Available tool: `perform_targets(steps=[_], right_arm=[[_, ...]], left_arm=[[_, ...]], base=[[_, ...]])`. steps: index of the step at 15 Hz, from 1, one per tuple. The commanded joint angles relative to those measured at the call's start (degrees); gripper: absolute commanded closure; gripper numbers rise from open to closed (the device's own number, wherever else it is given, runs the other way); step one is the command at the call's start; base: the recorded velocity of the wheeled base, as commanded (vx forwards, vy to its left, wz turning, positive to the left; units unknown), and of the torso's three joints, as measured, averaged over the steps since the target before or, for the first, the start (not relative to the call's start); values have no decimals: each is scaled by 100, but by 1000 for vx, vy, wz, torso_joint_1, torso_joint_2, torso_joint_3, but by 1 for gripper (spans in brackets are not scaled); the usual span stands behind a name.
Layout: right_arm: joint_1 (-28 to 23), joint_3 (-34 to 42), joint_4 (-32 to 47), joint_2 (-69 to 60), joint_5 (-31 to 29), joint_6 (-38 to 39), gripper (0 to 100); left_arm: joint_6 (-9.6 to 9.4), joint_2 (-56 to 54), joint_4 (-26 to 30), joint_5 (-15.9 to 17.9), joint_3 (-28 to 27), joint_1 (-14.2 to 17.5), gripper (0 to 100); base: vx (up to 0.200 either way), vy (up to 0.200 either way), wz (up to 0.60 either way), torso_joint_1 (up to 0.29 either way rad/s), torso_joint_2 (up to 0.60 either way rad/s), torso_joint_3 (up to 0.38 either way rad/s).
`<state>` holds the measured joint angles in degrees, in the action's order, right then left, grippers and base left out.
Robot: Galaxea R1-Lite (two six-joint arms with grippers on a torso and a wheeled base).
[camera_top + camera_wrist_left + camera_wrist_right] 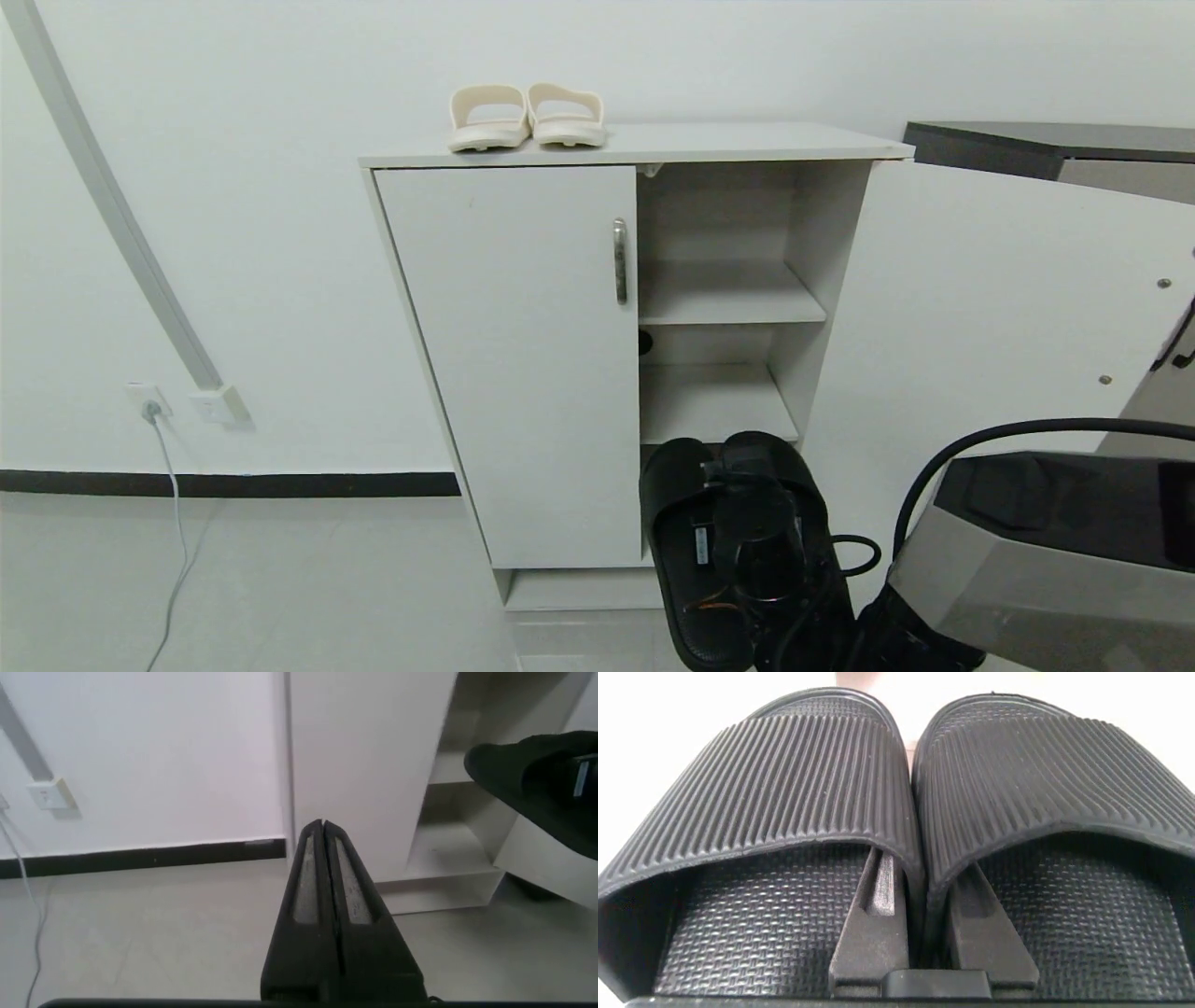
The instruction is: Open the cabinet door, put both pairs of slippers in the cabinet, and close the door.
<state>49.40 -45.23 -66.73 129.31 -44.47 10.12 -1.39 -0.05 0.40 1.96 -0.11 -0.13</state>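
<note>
Head view first: white cabinet (747, 142) against the wall, right door (980, 308) swung wide open, left door (513, 364) shut. Inside the open half, upper shelf (728, 294) and middle shelf (714, 401) both bare, bottom compartment mostly hidden behind the load. Black slippers (674, 495) held as a pair in the air just in front of that bottom opening, toes toward the cabinet. Cream slippers (490, 117) side by side on the cabinet top, above the shut door, not yet stowed. Right gripper (922, 877) clamped on the two touching inner walls of the black pair, one finger inside each slipper, under the ribbed straps. Left gripper (323, 829) to the left of the black pair, facing the foot of the shut door, jaws pressed together on nothing. Small upright handle (620, 261) at the inner edge of the shut door.

Probably midway through stowing the first pair. To do it well: keep the clamp firm, with only thin soft walls in the pinch. Carry the pair in straight and level, clear of the shut door's edge on one side and the cabinet's side panel on the other. Go deep enough to keep the heels behind the door line. Set the soles flat before letting go, then back straight out without snagging the straps
</note>
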Motion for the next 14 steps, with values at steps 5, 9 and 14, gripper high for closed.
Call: perform_targets(steps=[5,9,14], right_arm=[[-44,-74,-24,148,70,34,100],[-299,-399,-86,508,228,104,100],[-317,-461,-103,613,228,122,100]], left_arm=[[16,5,4,-3,2,-4,100],[25,5,-5,-3,2,-4,100],[16,5,4,6,2,-4,100]], base=[[0,0,0,0,0,0],[0,0,0,0,0,0],[0,0,0,0,0,0]])
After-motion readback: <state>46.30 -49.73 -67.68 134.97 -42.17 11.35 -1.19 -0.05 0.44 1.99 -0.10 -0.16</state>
